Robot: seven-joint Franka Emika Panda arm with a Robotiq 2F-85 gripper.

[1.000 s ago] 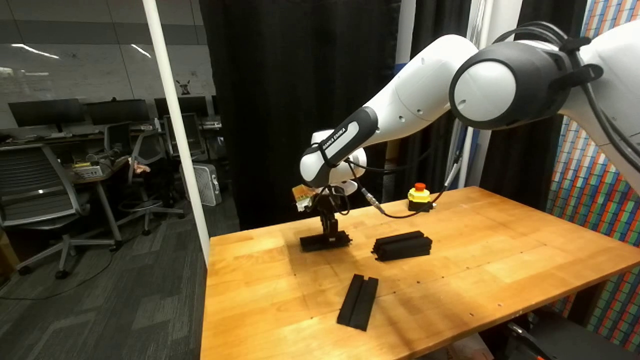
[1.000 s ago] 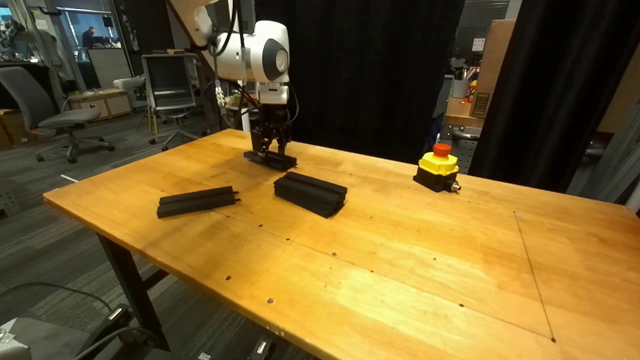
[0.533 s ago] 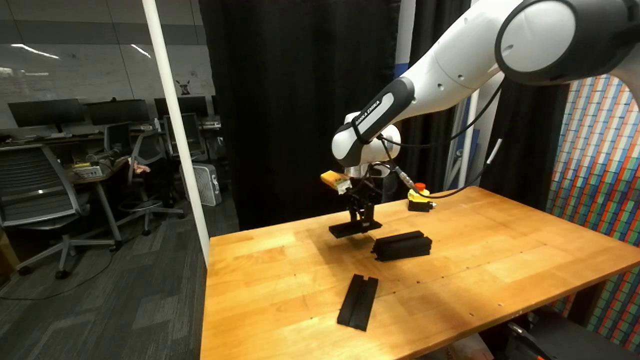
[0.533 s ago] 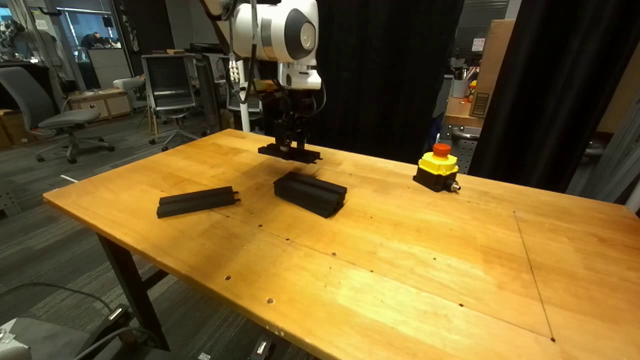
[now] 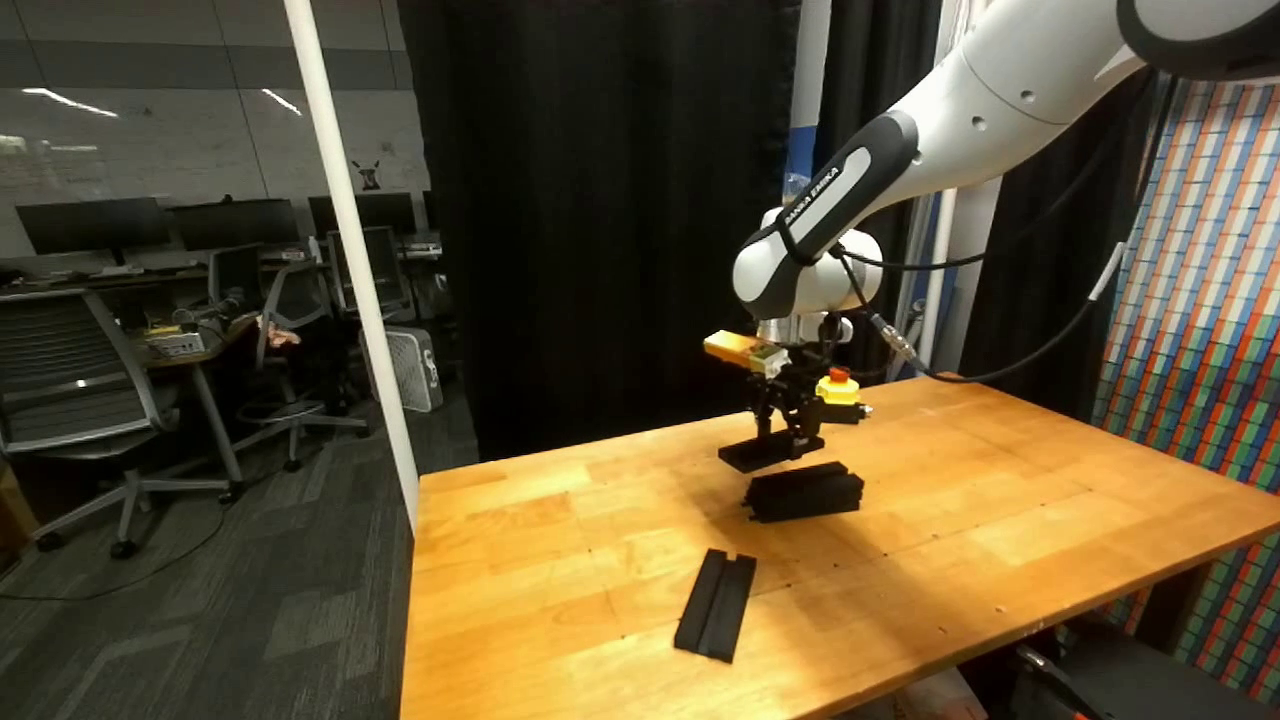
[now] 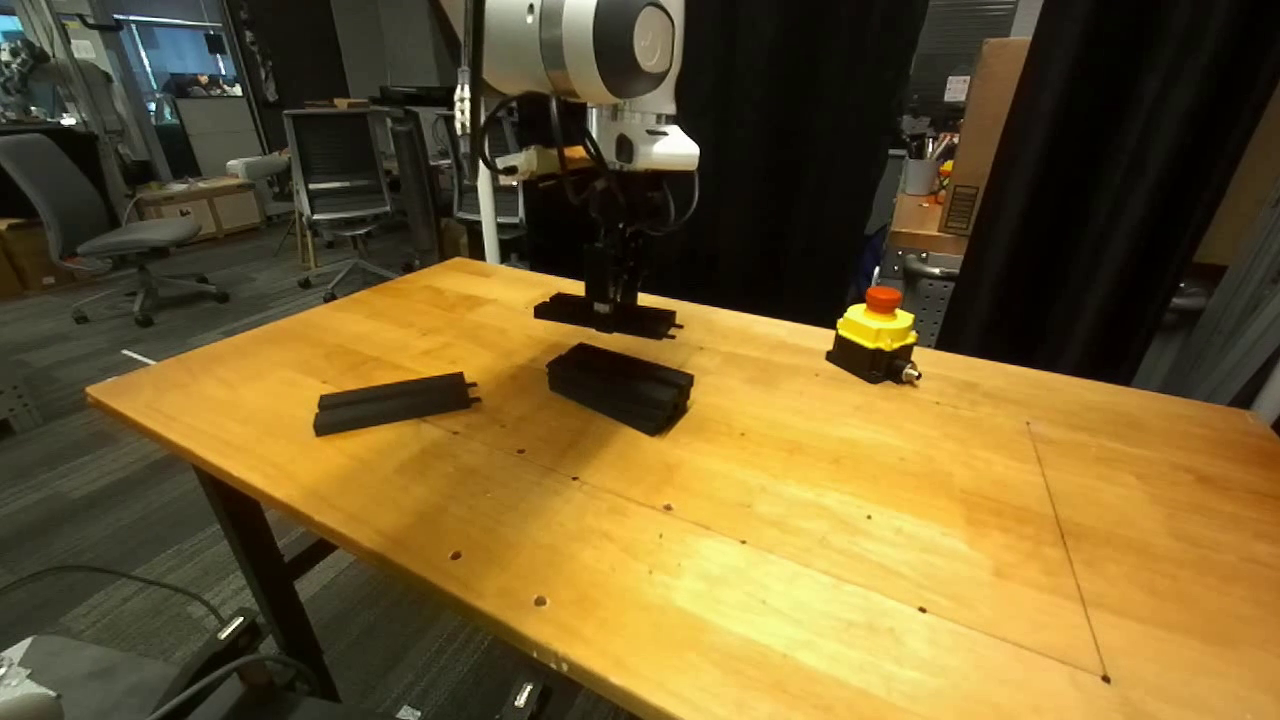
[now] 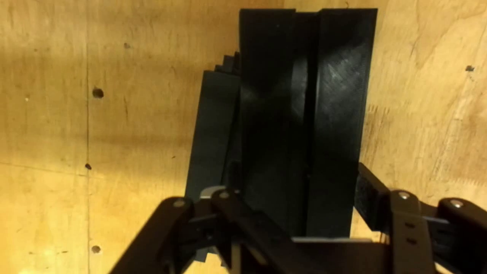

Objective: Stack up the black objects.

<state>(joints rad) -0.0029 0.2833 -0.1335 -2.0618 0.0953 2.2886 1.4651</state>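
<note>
One black bar [image 7: 335, 121] has moved nearer the pile [image 6: 620, 388], pinched in the gripper [image 5: 781, 440]; this looks like the carrying step, next wanting alignment above, then lowering.

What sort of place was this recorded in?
Most likely a robotics lab sharing space with an office: a robot arm reaches over a wooden table, what looks like an emergency-stop button sits on it, and monitors stand in the background.
</note>
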